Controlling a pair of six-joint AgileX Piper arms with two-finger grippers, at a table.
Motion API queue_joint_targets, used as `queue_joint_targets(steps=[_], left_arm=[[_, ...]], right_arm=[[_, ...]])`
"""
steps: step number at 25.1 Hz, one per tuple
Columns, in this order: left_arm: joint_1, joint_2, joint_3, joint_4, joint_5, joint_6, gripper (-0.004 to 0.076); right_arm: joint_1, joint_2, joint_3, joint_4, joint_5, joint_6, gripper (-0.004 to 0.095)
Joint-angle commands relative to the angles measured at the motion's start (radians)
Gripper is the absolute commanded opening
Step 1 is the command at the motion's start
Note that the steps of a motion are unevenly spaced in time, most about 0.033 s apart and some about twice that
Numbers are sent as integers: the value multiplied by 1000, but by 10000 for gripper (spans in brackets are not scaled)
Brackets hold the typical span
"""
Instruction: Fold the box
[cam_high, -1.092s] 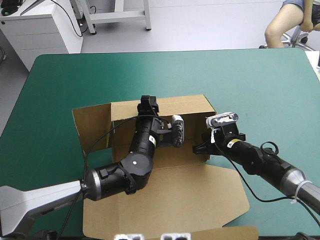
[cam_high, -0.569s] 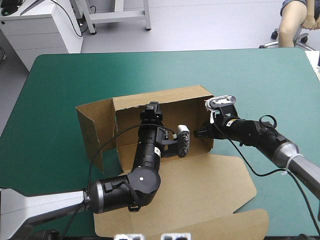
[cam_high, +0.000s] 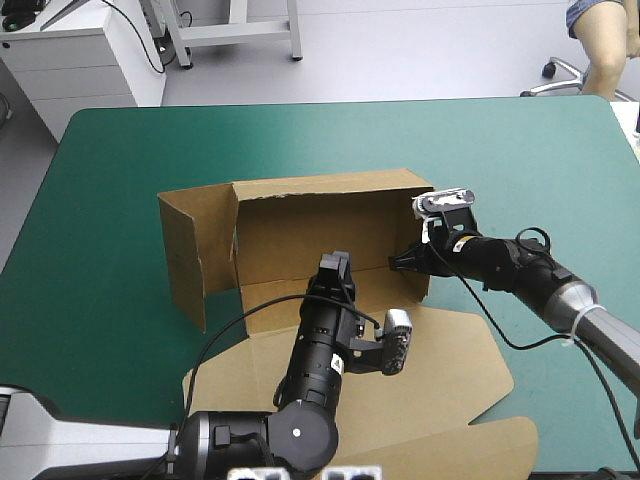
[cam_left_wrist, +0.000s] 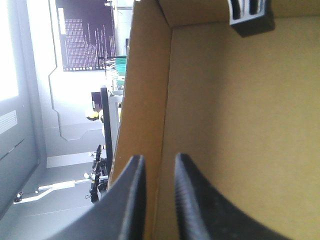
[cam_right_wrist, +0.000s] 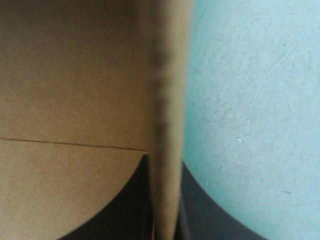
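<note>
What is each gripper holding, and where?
The right gripper grips the box by its right wall's edge. The left gripper holds nothing.

We see the teal-green tabletop (cam_high: 500, 140) free behind the box (cam_high: 310, 225) and at both sides. The back wall and left flap (cam_high: 185, 255) bar the way in; the right gripper (cam_high: 393, 265) occupies the right wall, the left gripper (cam_high: 335, 265) the open front.

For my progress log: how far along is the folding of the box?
Done: the box has its back wall raised. In hand: the right claw is shut on the right wall, holding it upright. To do: the left flap splays outward untucked, and the lid lies flat.
</note>
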Motion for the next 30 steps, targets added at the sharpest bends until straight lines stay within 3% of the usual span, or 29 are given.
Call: queue_joint_targets(steps=[1, 5, 8, 10, 16, 22, 30], left_arm=[[-26, -37, -25, -3, 72, -13, -1], [3, -73, -44, -179, 46, 35, -1], [91, -175, -80, -443, -67, 202, -1], [210, -249, -80, -644, -141, 352, -1], [601, -420, -80, -1237, -189, 736, -8], [875, -587, -78, -1572, -208, 878, -8], [1203, -753, 111, -1670, -212, 940, -7]], right_arm=[[-23, -11, -19, -44, 13, 28, -16], [-44, -11, -19, -46, 48, 72, -16], [-53, -11, -19, -53, 52, 80, -16], [-53, -11, -19, -53, 53, 80, -16], [-53, -11, -19, -53, 66, 80, -16], [-53, -11, -19, -53, 75, 80, -16], [-53, -11, -19, -53, 77, 92, -16]])
